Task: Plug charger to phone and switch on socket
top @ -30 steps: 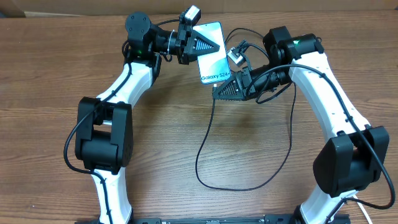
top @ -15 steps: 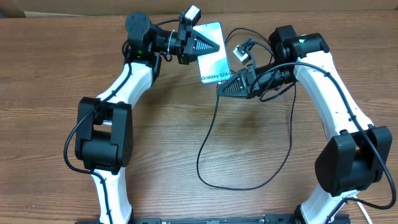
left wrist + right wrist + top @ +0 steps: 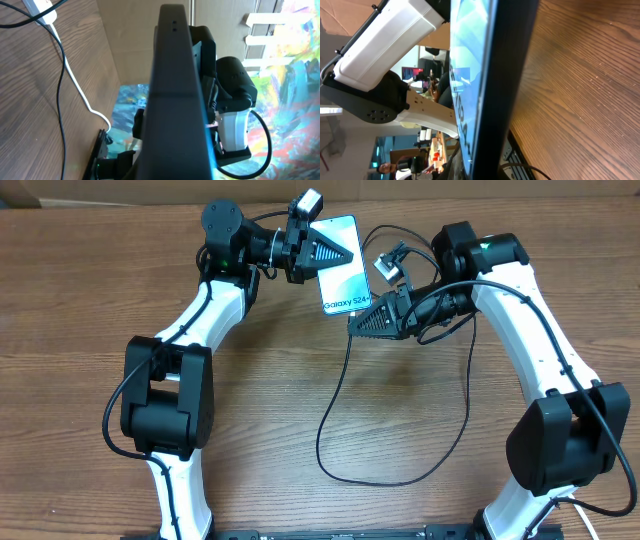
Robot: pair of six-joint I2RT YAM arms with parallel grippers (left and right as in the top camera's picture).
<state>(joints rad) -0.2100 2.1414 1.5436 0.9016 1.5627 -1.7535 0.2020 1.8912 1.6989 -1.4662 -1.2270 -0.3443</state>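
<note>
Wood table [image 3: 80,330] | left gripper [image 3: 348,254] pinches phone [image 3: 343,285] | right gripper [image 3: 353,323] grip unclear, unmoved since half-second ago

Looks like a robotics lab: two white-and-black robot arms [image 3: 215,310] fixed at the lower edge of a wood-grain table [image 3: 70,400]. Brown cardboard screen [image 3: 500,188] along the top. Brightly painted wall [image 3: 295,100] at right of left wrist view. What seems a person [image 3: 384,169] at lower left of right wrist view.
</note>
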